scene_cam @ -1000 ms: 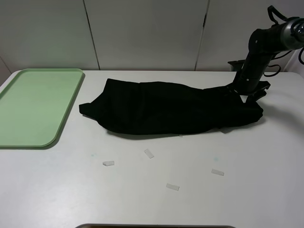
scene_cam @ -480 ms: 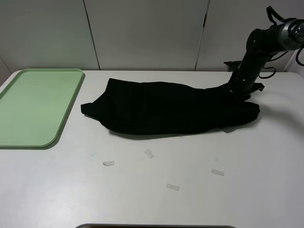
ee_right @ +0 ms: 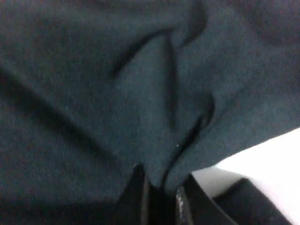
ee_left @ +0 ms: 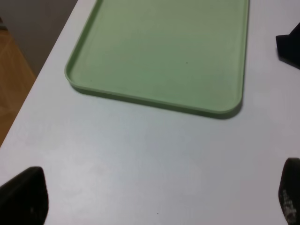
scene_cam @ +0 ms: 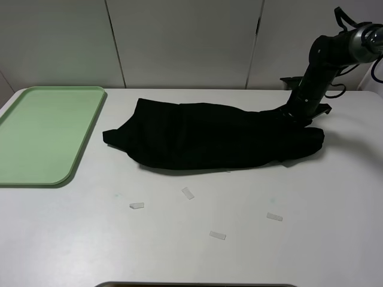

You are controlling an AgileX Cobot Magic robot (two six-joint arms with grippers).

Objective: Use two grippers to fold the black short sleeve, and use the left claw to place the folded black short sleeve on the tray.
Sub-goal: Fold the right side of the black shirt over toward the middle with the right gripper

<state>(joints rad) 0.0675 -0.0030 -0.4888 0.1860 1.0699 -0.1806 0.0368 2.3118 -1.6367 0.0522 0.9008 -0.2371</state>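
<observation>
The black short sleeve (scene_cam: 209, 140) lies in a long bunched heap on the table (scene_cam: 239, 251), to the right of the tray (scene_cam: 45, 134) and clear of its rim. No lettering or label can be read on the cloth facing up. At the shirt's end farthest from the tray, the right gripper (scene_cam: 298, 115) is clamped on a pinched fold. A second ago its jaws stood wide there, and that end has since drawn in a little. The left gripper (ee_left: 157, 194) hangs near the tray's edge, jaws wide apart, holding nothing. Small tape scraps (scene_cam: 188, 193) lie nearer the camera than the shirt.
</observation>
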